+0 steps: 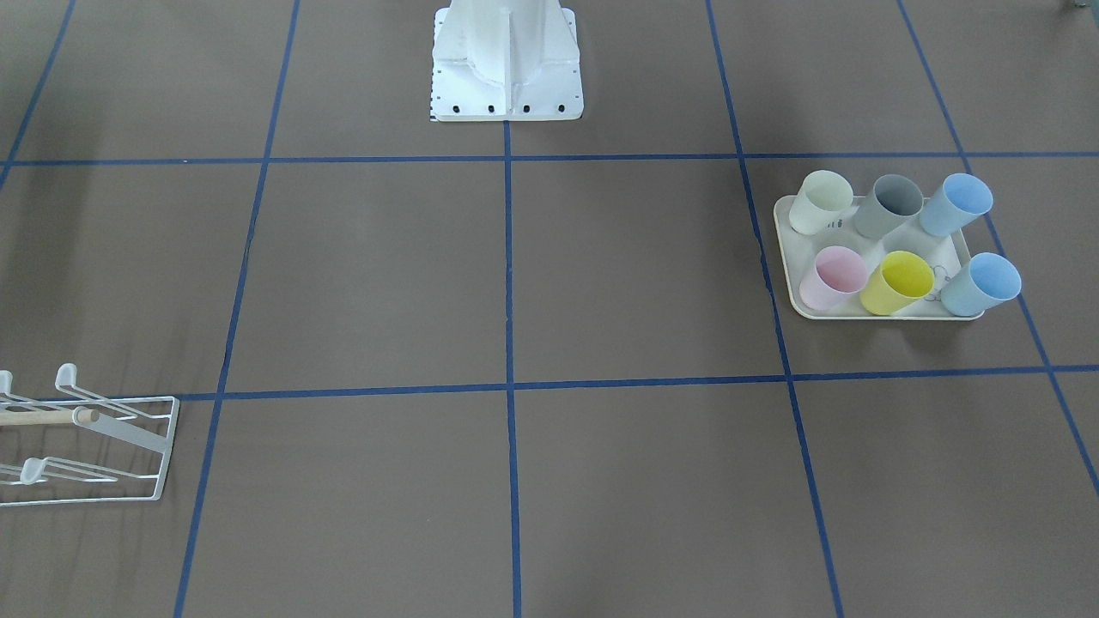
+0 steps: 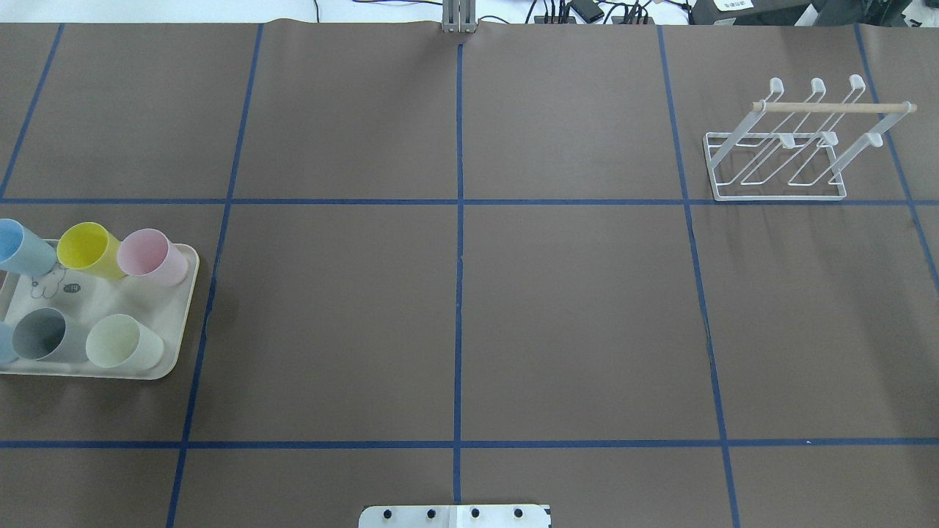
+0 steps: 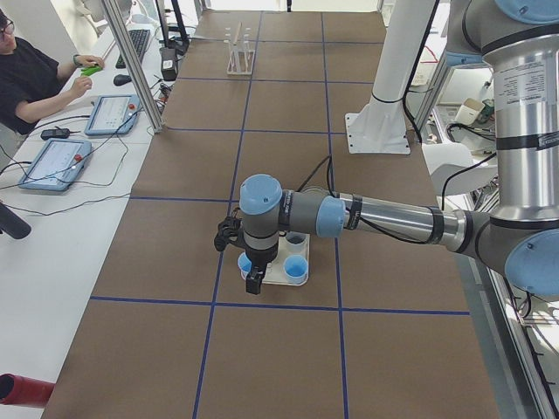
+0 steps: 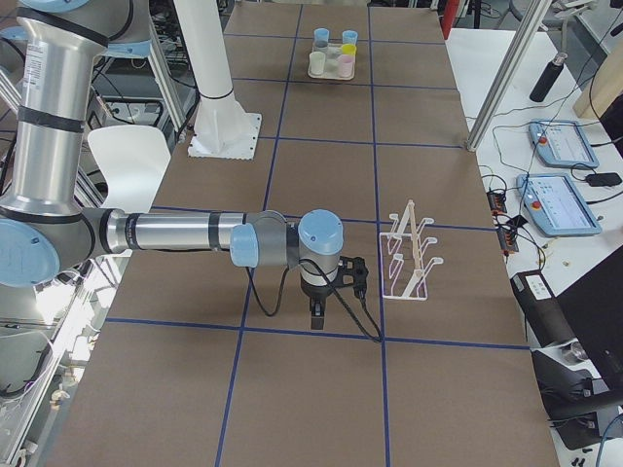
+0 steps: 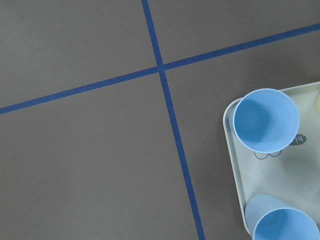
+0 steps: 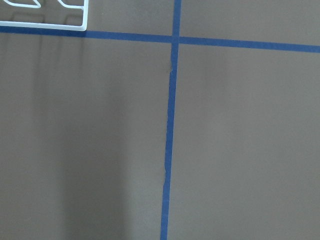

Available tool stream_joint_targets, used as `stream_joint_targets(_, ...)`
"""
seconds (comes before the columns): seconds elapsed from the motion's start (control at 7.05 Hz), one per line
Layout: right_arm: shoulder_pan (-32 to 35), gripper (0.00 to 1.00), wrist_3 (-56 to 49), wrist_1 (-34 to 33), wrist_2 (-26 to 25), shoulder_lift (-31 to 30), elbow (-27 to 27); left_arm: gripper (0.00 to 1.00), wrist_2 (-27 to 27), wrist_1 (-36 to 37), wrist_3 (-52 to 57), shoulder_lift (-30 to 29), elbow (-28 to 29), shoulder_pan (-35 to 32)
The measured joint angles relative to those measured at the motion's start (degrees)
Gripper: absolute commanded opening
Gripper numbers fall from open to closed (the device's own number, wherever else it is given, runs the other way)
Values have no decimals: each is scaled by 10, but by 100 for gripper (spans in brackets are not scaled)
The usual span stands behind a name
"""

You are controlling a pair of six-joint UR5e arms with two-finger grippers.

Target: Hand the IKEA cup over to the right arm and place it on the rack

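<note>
Over the brown taped table (image 2: 572,315) stretch two arms. The left arm (image 3: 384,218) hangs the left gripper (image 3: 253,286) at the edge of the one cream tray (image 1: 955,245), and the right arm (image 4: 175,233) holds the right gripper (image 4: 317,319) near the single white wire rack (image 4: 409,248). I cannot tell whether either pair of fingers is apart or together. The tray, at the robot's left end, holds six upright cups: blue cup (image 1: 955,204), second blue cup (image 1: 980,284), grey cup (image 1: 889,206), cream cup (image 1: 820,202), yellow cup (image 1: 897,282), pink cup (image 1: 833,276).

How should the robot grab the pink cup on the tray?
Probably by its rim, from above. The pale pink plastic cup stands upright with its mouth open, so one finger fits inside and one outside. Pinch the side away from the yellow plastic cup, which stands close beside it.
</note>
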Motion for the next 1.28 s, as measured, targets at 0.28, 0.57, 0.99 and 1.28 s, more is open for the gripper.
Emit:
stream_joint_targets(0.28,0,100,1,1,11,2,10,100,12,-2,-1,-6,-3,1)
stream_joint_targets(0.57,-1,100,3,32,28,29,16,100,43,-8,-18,-49,3,1)
stream_joint_targets(0.99,-6,100,1,116,57,52,17,100,75,-47,-97,-103,22,3)
stream_joint_targets(1.28,-38,100,29,168,65,61,25,100,57,-58,-105,-112,25,5)
